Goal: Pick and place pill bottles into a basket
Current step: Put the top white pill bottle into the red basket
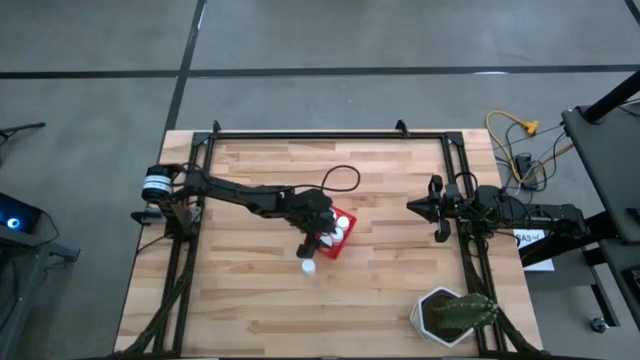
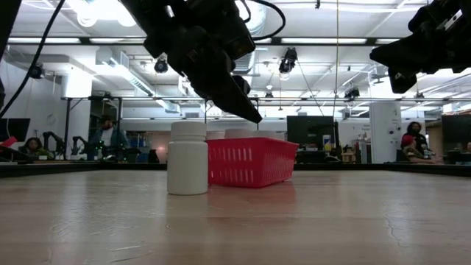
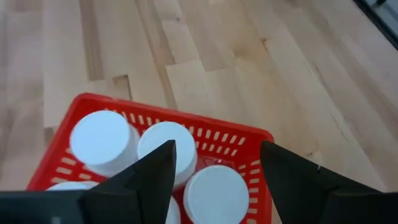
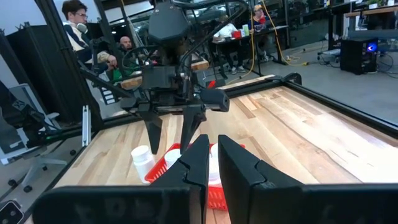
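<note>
The red basket sits near the middle of the wooden table, with pill bottles standing inside it; the left wrist view shows three white caps in full, among them one bottle at a corner of the basket, and slivers of more behind the fingers, so the exact count inside cannot be told; one further bottle stands upright on the table just outside the basket's near long side, apart from its wall; the left gripper hangs directly above the basket, its two fingers spread apart and holding nothing, the caps showing in the gap between them; in the low view its fingertips sit above the basket's rim and to the right of the lone bottle; the right gripper waits well apart towards the table's right edge, raised off the surface, fingers pressed together and empty; a round pot with a green plant stands at the table's near right corner; a black cable loops on the boards beyond the basket; several people sit in the room past the table.
</note>
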`<state>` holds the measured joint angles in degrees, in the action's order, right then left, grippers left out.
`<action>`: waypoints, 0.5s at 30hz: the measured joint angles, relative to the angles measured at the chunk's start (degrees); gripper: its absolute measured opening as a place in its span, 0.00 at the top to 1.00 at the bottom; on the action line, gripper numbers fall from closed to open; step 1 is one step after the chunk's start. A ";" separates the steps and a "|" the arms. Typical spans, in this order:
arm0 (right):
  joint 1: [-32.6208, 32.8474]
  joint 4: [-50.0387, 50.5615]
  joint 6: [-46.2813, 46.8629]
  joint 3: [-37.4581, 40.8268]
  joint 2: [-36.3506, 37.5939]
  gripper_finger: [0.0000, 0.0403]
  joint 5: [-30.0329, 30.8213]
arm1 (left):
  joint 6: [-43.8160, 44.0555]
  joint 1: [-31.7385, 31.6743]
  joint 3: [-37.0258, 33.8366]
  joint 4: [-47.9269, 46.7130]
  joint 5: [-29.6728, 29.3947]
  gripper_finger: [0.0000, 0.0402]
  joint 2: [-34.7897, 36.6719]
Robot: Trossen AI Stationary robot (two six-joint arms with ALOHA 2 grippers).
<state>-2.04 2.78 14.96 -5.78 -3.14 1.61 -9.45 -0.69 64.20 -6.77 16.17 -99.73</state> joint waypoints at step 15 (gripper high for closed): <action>0.01 0.00 -0.07 0.00 0.00 0.93 -0.07 | -0.49 -0.11 -0.51 -8.56 -0.51 0.84 7.43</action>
<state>-2.04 2.79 14.89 -5.78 -3.14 1.54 -9.95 -0.80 63.69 -15.32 15.66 -92.30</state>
